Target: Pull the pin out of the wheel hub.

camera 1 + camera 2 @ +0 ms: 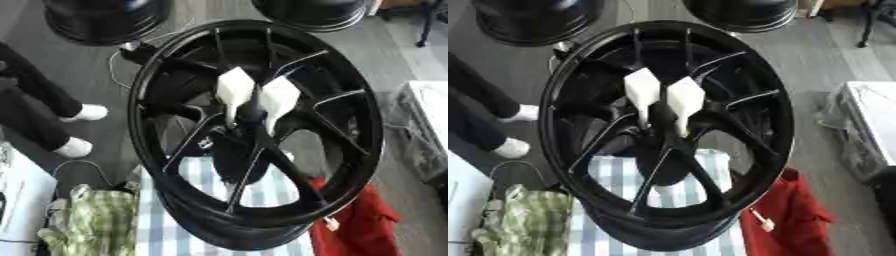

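Observation:
A large black wheel hub (366, 145) lies flat, its spoked face turned toward me. Two white pins are stuck near its centre (249, 129), side by side, with cube-shaped heads sticking up and thin shafts running down into the middle. The left pin (234, 90) and the right pin (279, 98) nearly touch. Neither of my hands shows in either view.
The hub rests on a blue-and-white checked cloth (188, 200). A red cloth (360, 225) with a small pale piece (761, 221) on it lies at the lower right, a green checked cloth (87, 220) at the lower left. Two more black wheels (105, 17) (315, 12) lie behind. A person's legs (35, 100) stand at the left.

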Robot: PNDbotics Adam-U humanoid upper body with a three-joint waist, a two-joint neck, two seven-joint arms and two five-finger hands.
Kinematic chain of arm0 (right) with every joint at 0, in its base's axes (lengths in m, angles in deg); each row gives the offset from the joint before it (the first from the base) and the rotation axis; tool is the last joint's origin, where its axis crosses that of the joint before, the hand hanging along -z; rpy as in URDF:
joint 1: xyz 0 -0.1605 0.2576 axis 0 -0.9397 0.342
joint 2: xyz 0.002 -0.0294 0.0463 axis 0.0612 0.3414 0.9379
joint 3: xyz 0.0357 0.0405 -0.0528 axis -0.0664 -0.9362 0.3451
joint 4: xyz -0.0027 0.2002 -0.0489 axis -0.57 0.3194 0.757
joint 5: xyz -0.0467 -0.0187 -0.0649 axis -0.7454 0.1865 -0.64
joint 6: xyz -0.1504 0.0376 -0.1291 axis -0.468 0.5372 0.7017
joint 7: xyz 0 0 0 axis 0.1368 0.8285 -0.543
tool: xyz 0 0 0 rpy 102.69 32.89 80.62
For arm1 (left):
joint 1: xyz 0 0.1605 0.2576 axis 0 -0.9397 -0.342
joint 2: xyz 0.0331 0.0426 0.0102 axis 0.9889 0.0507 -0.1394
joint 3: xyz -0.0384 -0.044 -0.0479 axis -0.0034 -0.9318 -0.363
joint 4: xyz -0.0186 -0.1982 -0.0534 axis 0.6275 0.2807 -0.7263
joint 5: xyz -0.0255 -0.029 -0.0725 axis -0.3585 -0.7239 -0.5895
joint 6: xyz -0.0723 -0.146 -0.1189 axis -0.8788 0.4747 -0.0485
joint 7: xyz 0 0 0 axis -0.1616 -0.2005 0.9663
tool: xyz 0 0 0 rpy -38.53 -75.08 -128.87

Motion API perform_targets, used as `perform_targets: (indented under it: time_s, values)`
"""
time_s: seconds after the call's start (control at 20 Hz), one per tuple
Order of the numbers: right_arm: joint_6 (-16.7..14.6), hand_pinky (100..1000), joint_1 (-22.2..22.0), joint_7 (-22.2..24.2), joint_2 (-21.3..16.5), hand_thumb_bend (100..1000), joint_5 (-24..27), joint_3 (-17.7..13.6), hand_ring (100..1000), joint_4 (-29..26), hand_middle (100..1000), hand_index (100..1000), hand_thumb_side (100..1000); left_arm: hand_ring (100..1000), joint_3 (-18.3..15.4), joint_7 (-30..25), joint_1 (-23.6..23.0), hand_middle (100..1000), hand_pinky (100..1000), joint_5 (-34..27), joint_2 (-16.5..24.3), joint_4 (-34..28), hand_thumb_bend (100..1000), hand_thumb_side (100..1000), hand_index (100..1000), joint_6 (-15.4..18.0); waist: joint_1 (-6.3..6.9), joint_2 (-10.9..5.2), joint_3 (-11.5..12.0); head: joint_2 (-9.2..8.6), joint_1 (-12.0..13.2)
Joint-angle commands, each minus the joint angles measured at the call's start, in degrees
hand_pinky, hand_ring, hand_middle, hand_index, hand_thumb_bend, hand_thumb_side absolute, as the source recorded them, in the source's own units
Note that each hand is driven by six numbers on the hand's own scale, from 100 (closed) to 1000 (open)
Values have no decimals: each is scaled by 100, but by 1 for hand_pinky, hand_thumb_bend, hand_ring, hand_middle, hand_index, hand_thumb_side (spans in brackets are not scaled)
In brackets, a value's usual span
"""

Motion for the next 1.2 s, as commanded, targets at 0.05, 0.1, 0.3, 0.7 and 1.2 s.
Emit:
perform_targets:
  time_s: [0.05, 0.1, 0.3, 0.7, 1.2]
  values:
    - [-257, 885, 265, 654, -81, 308, -281, 69, 816, -76, 797, 833, 420, 766, -14, -12, 45, 700, 661, 22, 173, -50, 325, 675, 754, 4, 6, -124, 10, 32, -39]
    - [-328, 886, 318, 784, -45, 314, -316, 97, 817, -68, 798, 833, 415, 766, -13, -13, 45, 700, 660, 20, 172, -50, 325, 675, 754, 3, 6, -123, 14, 32, -44]
    - [-559, 890, 532, 1182, 173, 341, -402, 301, 827, -5, 810, 841, 389, 766, 1, -25, 52, 700, 661, 18, 160, -47, 325, 676, 754, -3, 14, -118, 33, 32, -70]
    - [-884, 909, 706, 1865, 858, 356, -168, 409, 854, 281, 846, 855, 289, 767, -12, -11, 53, 700, 661, -7, 147, -50, 326, 677, 754, -2, 59, -85, 28, 32, -102]
    - [-928, 908, 383, 1678, 1152, 448, 58, 468, 837, 341, 825, 847, 131, 768, 7, -56, 144, 702, 661, -76, 273, -213, 319, 669, 753, 13, 126, -36, -38, 32, -14]
